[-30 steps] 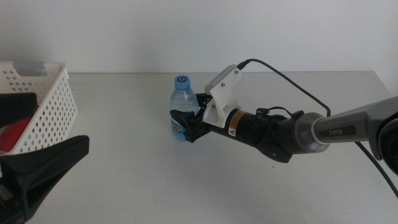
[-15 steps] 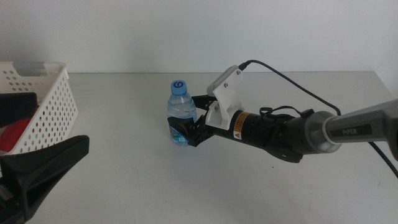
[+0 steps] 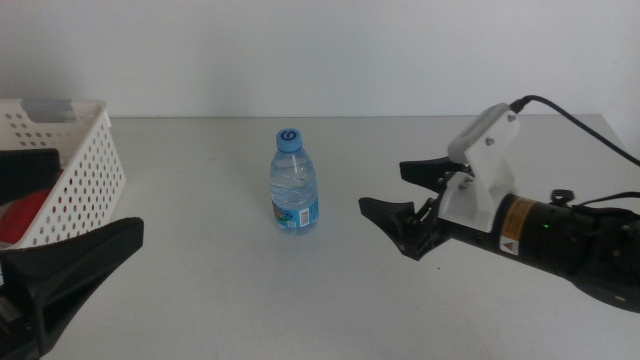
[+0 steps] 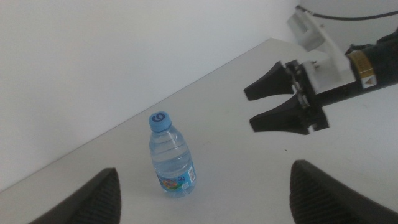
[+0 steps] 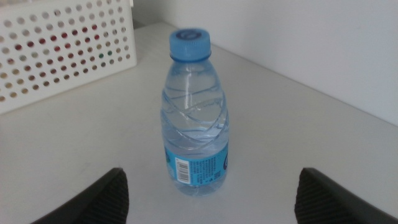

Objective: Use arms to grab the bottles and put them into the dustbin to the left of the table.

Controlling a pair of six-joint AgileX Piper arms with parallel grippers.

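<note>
A small clear water bottle (image 3: 294,186) with a blue cap stands upright on the table (image 3: 300,300), held by nothing. It also shows in the left wrist view (image 4: 171,155) and the right wrist view (image 5: 194,112). My right gripper (image 3: 383,187) is open and empty, to the right of the bottle with a gap between them; its jaws (image 5: 211,175) point at the bottle. My left gripper (image 3: 100,194) is open and empty at the left, by the white holed dustbin (image 3: 92,160); its jaws (image 4: 205,168) stand wide apart. Something red (image 3: 20,215) lies in the dustbin. The yellow tea bottle is out of view.
The dustbin (image 5: 62,43) stands at the table's left end, left of the bottle. A white wall rises behind the table's far edge. Bare tabletop lies around the bottle. The right arm's black cable (image 3: 580,120) arcs above the table at the right.
My right gripper let go of the water bottle and drew back to the right with its jaws open. The bottle stays standing at almost the same spot. The left gripper has not moved.
</note>
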